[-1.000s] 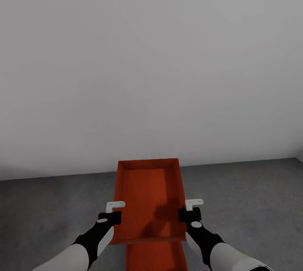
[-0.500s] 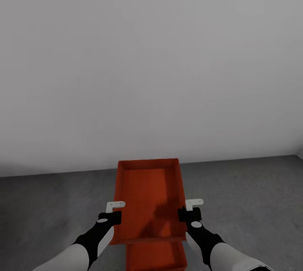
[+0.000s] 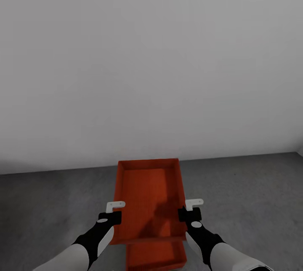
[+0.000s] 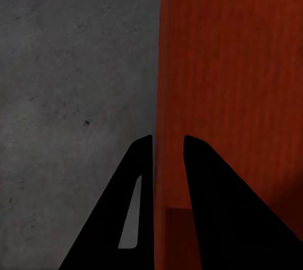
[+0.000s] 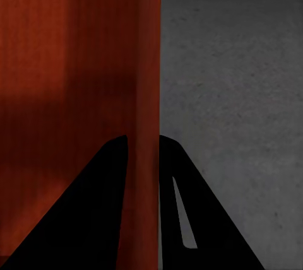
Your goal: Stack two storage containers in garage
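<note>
A red-orange storage container [image 3: 147, 191] hangs level above the dark grey concrete floor [image 3: 54, 203] of the garage. My left gripper [image 3: 113, 214] is shut on its left side wall and my right gripper [image 3: 188, 211] on its right side wall. In the left wrist view the gripper [image 4: 165, 145] pinches the thin wall of the container [image 4: 233, 74]. The right wrist view has the gripper [image 5: 144, 140] clamped on the wall of the container [image 5: 76, 49]. The second storage container [image 3: 156, 255] lies on the floor below, its far part hidden under the held one.
A plain white-grey wall [image 3: 151, 60] stands straight ahead and meets the floor just beyond the held container. Bare concrete [image 3: 252, 195] stretches to both sides.
The view has shifted: the foot of the wall and the lower container sit slightly higher in the picture, and the lower container's near end now shows. Both grippers keep their hold.
</note>
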{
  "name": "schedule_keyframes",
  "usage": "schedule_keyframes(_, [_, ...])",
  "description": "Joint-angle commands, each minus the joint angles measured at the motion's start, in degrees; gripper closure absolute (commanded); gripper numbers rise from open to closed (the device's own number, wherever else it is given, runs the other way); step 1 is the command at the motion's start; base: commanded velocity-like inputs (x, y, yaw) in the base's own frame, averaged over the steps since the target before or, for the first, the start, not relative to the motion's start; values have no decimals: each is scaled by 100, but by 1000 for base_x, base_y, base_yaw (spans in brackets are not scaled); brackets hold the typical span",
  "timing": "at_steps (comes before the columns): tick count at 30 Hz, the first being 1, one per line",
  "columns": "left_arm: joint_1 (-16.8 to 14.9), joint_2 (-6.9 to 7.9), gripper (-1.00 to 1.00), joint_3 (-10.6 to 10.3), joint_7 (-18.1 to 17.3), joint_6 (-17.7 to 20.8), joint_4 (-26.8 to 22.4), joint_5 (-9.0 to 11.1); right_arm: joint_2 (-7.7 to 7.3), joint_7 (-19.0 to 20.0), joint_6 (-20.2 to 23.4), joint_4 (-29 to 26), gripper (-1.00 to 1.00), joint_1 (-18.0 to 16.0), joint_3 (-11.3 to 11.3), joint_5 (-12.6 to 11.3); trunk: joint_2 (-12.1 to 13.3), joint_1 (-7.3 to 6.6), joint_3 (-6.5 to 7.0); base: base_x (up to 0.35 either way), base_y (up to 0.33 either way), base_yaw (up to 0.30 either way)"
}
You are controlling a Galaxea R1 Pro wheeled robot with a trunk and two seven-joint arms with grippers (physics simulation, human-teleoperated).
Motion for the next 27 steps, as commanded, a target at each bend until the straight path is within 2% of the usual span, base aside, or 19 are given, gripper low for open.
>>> schedule_keyframes(1, [-3,234,100,280,227,-363,-31,-65,-2,-137,-42,15,100,-5,-244,-508,-5,0,-15,0,0,0])
schedule_keyframes(27, [-3,232,100,265,224,-363,-15,-65,-4,-137,-46,15,100,-5,-244,-508,-5,0,-254,0,0,0])
